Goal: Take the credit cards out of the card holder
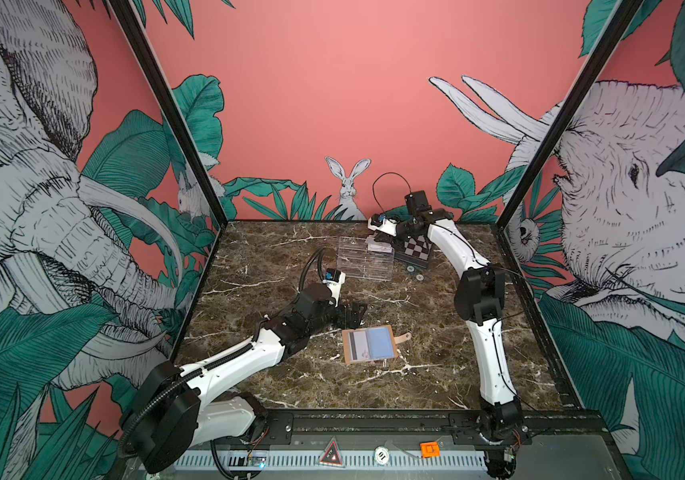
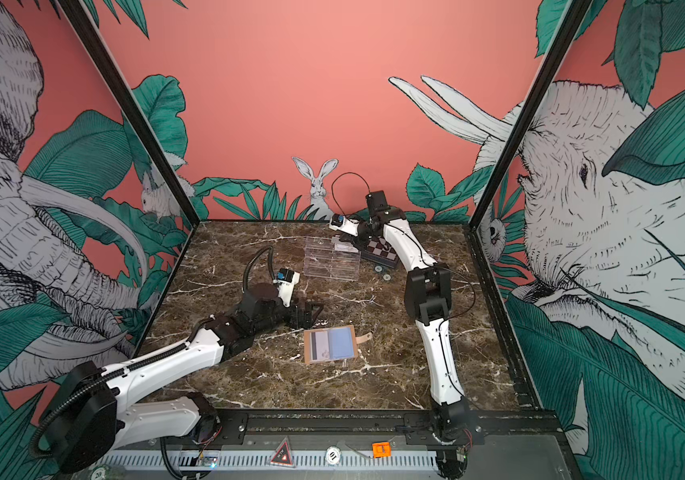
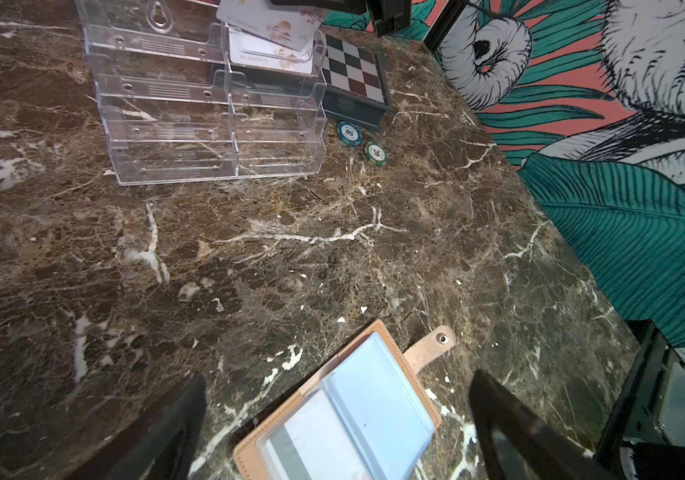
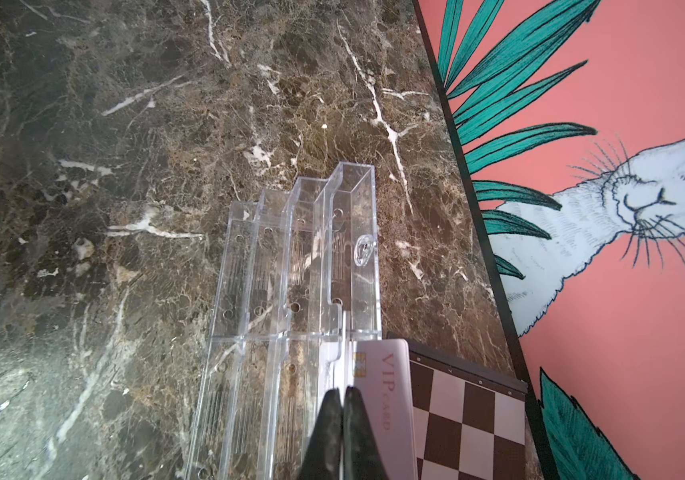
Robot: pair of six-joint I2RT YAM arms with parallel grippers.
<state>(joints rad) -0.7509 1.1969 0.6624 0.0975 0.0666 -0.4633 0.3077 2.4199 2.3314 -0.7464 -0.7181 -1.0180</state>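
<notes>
The tan card holder [image 1: 369, 345] [image 2: 330, 345] lies open and flat on the marble, strap tab to the right. One credit card [image 3: 303, 446] with a dark stripe sits in its left sleeve. My left gripper [image 3: 336, 380] [image 1: 353, 312] hovers open just behind the card holder, a finger on each side, touching nothing. At the back, my right gripper [image 4: 344, 392] [image 1: 384, 240] is shut on a credit card [image 3: 268, 18], seen edge-on [image 4: 344, 332], over the clear acrylic tray [image 1: 363, 262]. Another credit card [image 4: 386, 395] [image 3: 274, 56] stands in the tray's rear right compartment.
A checkered box [image 1: 415, 251] [image 3: 353, 70] stands just right of the acrylic tray [image 3: 207, 104], against the back wall. Two poker chips [image 3: 349, 132] [image 3: 375, 153] lie beside it. Black frame posts and patterned walls bound the marble table [image 1: 436, 332] on three sides.
</notes>
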